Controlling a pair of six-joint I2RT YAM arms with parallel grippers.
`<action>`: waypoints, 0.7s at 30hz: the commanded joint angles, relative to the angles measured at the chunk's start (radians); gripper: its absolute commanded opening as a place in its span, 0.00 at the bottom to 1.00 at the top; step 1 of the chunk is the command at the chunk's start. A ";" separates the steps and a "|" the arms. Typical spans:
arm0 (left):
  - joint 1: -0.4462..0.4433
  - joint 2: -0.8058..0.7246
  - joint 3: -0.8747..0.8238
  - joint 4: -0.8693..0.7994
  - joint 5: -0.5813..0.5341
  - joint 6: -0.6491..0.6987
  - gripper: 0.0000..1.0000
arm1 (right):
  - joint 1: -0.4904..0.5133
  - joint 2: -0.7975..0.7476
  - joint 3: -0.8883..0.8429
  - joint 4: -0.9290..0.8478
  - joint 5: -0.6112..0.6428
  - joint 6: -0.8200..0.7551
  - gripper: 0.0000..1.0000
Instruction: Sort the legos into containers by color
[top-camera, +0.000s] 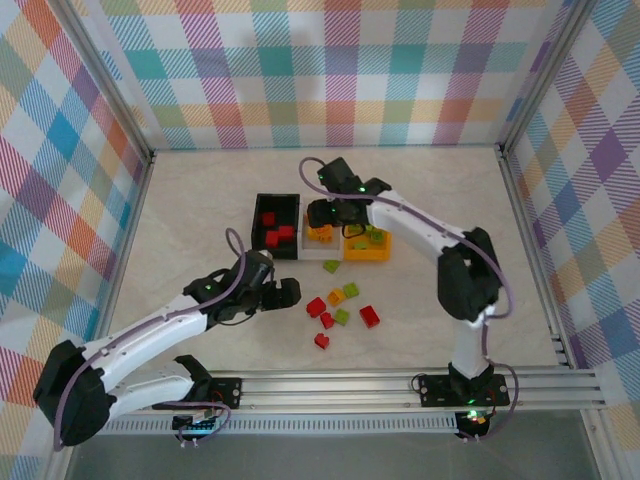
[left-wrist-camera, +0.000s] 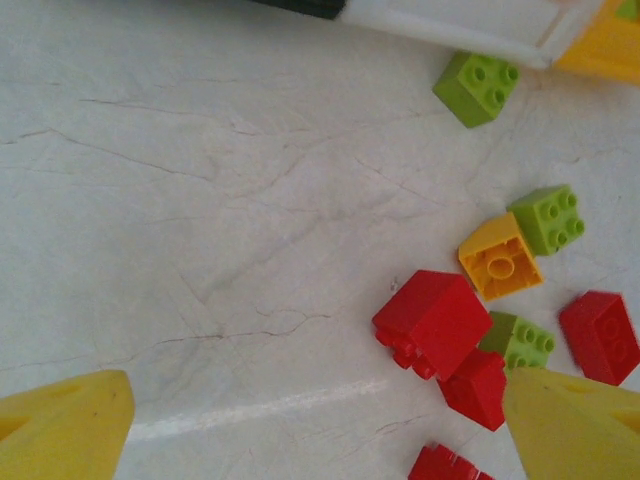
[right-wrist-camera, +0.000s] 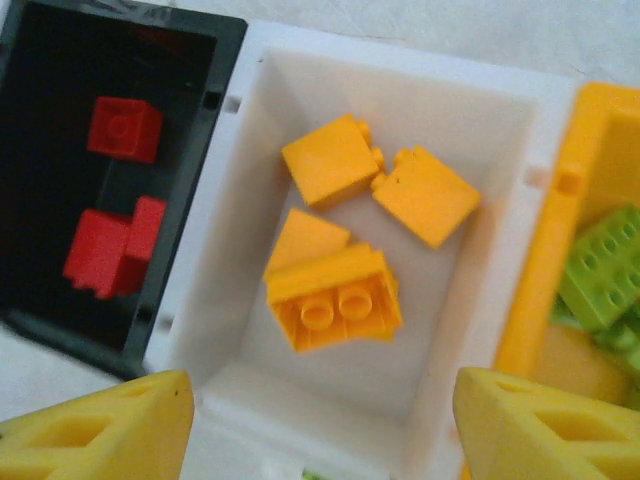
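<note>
Partly done: red legos (right-wrist-camera: 120, 130) sit in the black bin (top-camera: 256, 225), orange-yellow legos (right-wrist-camera: 330, 300) in the white bin (right-wrist-camera: 240, 200), and green legos (right-wrist-camera: 600, 270) in the orange-yellow bin (right-wrist-camera: 545, 240). About eight loose legos (left-wrist-camera: 432, 318) lie unsorted mid-surface (left-wrist-camera: 200, 200), toward its near edge. The left pincer (left-wrist-camera: 318, 410) and the right pincer (right-wrist-camera: 322, 410) are both spread and empty.

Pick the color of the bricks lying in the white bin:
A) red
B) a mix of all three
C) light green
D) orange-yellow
D: the right wrist view looks down on the orange-yellow bricks inside the white bin, with the red bricks in the black bin and the green bricks in the orange-yellow bin.
</note>
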 joint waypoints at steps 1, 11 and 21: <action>-0.057 0.078 0.048 0.055 0.049 0.025 0.89 | 0.006 -0.143 -0.147 0.081 -0.034 0.051 0.70; -0.194 0.423 0.209 0.077 0.008 0.133 0.81 | 0.005 -0.403 -0.514 0.165 -0.035 0.106 0.70; -0.189 0.542 0.262 0.023 -0.057 0.141 0.67 | 0.005 -0.500 -0.596 0.167 -0.005 0.107 0.70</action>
